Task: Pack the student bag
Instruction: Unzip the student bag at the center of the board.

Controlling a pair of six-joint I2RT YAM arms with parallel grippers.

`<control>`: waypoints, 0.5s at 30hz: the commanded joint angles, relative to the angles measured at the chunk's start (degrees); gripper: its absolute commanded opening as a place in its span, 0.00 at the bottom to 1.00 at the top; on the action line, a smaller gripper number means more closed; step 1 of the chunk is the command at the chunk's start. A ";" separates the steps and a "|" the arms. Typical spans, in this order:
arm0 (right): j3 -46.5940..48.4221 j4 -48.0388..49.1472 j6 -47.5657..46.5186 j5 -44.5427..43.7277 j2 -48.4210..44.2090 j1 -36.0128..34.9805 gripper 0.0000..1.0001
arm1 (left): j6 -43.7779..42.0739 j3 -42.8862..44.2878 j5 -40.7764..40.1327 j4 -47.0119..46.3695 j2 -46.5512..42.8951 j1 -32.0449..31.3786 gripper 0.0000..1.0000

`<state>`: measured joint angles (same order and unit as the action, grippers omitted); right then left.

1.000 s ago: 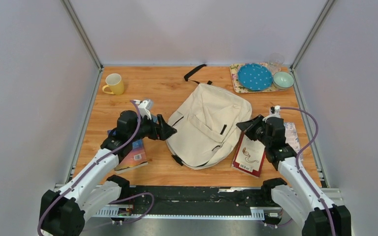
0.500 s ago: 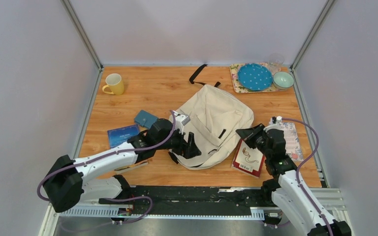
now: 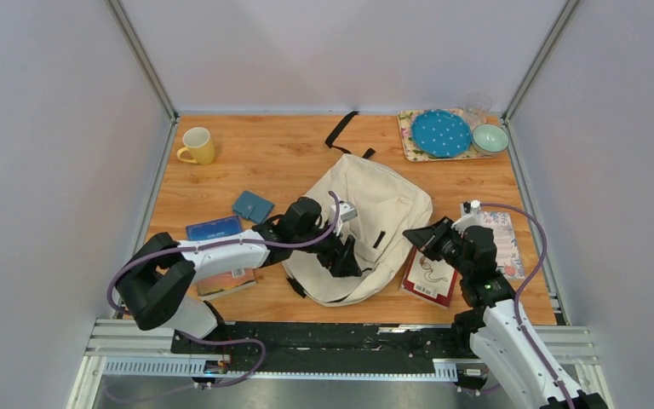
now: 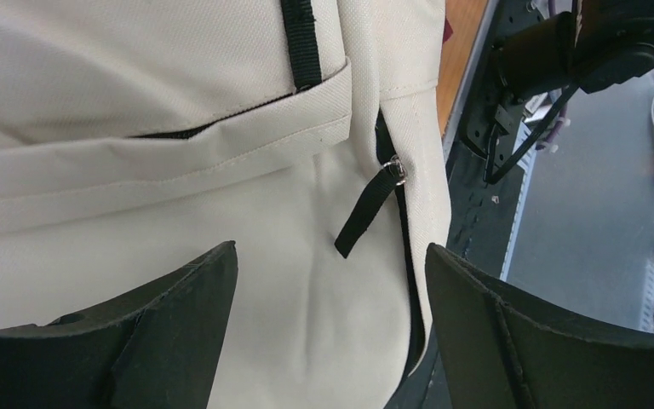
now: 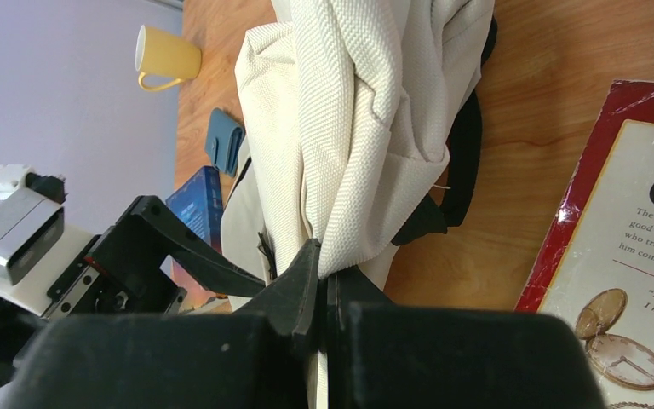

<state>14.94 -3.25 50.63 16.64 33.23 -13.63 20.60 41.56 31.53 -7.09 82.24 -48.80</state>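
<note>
Altogether, the wood-grain desk [image 3: 289, 153] carries one student bag [image 3: 375, 200], one yellow mug [image 3: 197, 146], one teal wallet [image 3: 253, 206], one blue book [image 3: 213, 228], one red-edged book [image 3: 430, 277] and one pale floral-covered book. It also holds one flowered tray [image 3: 406, 136] bearing one blue dotted plate [image 3: 441, 133] and one pale green bowl [image 3: 490, 138], with one clear glass [image 3: 477, 104] at its far corner. Two arms reach over the desk.

The student bag lies rumpled near the middle of the desk, between the two end effectors. The left end effector [image 4: 332, 290] hovers just over the bag's near part. Its two dark, wedge-shaped fingers [image 4: 179, 298] stand wide apart and hold nothing. One black zipper pull [image 4: 368, 211] hangs ahead of the gap, beside the stitched flap pocket [image 4: 221, 158].

The right end effector [image 5: 324, 268] sits at the bag's right edge. Its fingers are pressed together on a bunched fold of the cloth, clamped on the student bag.

The bag is coarse woven cream canvas with flat black webbing straps [image 5: 464, 162]. The red-edged book just beside it has a glossy cover with a pocket watch printed on it. The mug is smooth and round, with one handle.
</note>
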 commanded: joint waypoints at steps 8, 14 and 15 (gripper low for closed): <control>2.81 1.57 -1.41 4.89 -0.45 -0.43 0.00 | 0.31 2.65 13.72 -9.16 6.88 -0.25 0.84; 3.17 2.28 -0.98 4.63 0.34 -0.35 0.00 | 2.25 3.26 16.11 -11.80 9.70 -0.33 0.79; 3.25 2.45 -0.80 4.63 0.51 -0.35 0.00 | 2.25 3.44 16.20 -11.80 9.78 -0.51 0.79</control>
<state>15.03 -4.05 49.63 19.03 33.71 -13.69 22.00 42.72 44.01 -14.59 91.46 -48.80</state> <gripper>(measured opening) 0.023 0.798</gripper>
